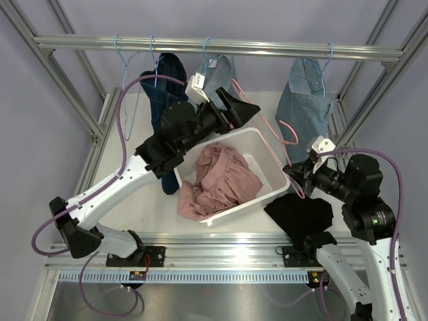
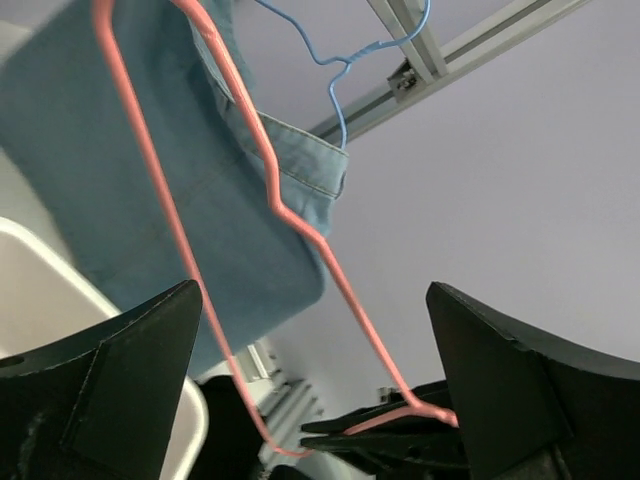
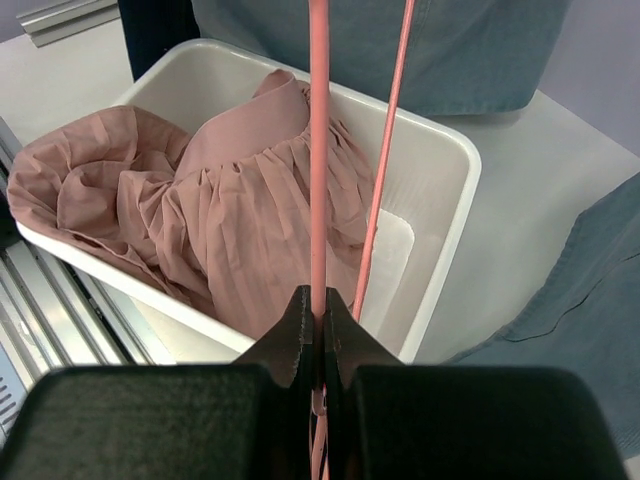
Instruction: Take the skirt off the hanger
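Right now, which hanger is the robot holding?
Start at the white plastic tub of crumpled pink skirt. Slanting above its right side is a thin wire hanger, pinched by the right end effector. It alone is pink; the other hangers are blue.

Left hand (image 2: 312, 290) with both black fingers (image 2: 130, 380) spread wide, one at each lower corner, gripping nothing. Between them, pink hanger (image 2: 279, 204): two thin wire strands slanting down from the upper left, lower bend meeting the black right hand (image 2: 400, 432) at bottom centre. Behind the strands, denim garment (image 2: 240, 240) hung on a blue hanger (image 2: 335, 95). Upper right, metal rail (image 2: 420, 50) against a pale lilac wall (image 2: 500, 200). Lower left, rim of a white bin (image 2: 60, 270).
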`<state>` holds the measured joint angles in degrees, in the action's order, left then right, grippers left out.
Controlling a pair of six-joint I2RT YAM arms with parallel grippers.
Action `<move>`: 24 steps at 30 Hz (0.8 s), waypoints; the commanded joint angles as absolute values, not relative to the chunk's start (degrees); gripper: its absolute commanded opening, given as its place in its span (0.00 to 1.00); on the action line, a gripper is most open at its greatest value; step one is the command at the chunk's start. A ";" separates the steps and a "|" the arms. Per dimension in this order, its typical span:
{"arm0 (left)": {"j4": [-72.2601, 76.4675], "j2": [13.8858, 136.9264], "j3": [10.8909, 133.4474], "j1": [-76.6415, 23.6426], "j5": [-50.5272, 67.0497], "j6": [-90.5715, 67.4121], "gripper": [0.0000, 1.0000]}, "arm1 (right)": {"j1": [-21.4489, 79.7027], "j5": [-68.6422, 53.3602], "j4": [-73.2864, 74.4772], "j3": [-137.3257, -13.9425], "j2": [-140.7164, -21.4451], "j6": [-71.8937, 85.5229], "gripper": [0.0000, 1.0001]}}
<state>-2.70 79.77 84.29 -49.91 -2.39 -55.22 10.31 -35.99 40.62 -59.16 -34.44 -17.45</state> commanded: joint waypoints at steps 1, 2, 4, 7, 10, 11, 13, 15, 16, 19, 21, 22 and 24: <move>-6.06 75.42 86.84 -49.57 -6.50 -46.33 0.99 | 9.58 -35.42 39.55 -62.57 -35.77 -13.63 0.00; -6.33 74.80 86.57 -49.57 -6.76 -43.97 0.99 | 9.49 -35.33 39.29 -62.84 -36.12 -12.58 0.00; -7.20 73.57 86.13 -49.66 -7.03 -41.32 0.99 | 9.32 -35.07 38.94 -63.89 -37.70 -11.52 0.00; -7.38 69.97 83.77 -49.57 -6.24 -35.52 0.99 | 8.97 -34.02 38.76 -65.91 -40.60 -9.32 0.00; -6.94 64.44 78.94 -49.66 -5.54 -30.77 0.99 | 8.79 -30.59 38.85 -68.63 -44.02 -5.99 0.00; -6.94 62.86 77.62 -49.66 -4.84 -28.50 0.99 | 8.70 -30.32 39.20 -69.43 -44.99 -5.45 0.00; -6.85 57.94 73.40 -49.66 -3.70 -26.20 0.99 | 8.61 -27.87 39.20 -71.79 -47.54 -3.61 0.00; -8.07 53.47 70.59 -49.83 -2.73 -23.30 0.99 | 8.53 -26.72 39.29 -73.73 -50.52 -1.50 0.00; -8.78 51.96 67.97 -49.83 -2.55 -22.51 0.99 | 8.44 -26.72 39.37 -75.65 -51.58 -1.15 0.00; -10.98 46.33 62.34 -50.18 -2.72 -20.57 0.99 | 8.52 -25.23 40.78 -80.74 -56.85 1.41 0.00; -12.38 43.61 59.78 -50.36 -2.90 -20.13 0.99 | 8.44 -23.91 42.36 -84.70 -61.14 2.55 0.00; -12.65 41.16 57.16 -50.45 -2.81 -20.13 0.99 | 8.52 -23.91 42.71 -85.86 -62.30 2.81 0.00; -13.80 38.77 54.94 -50.62 -2.90 -19.60 0.99 | 8.53 -23.73 42.72 -88.66 -65.46 4.48 0.00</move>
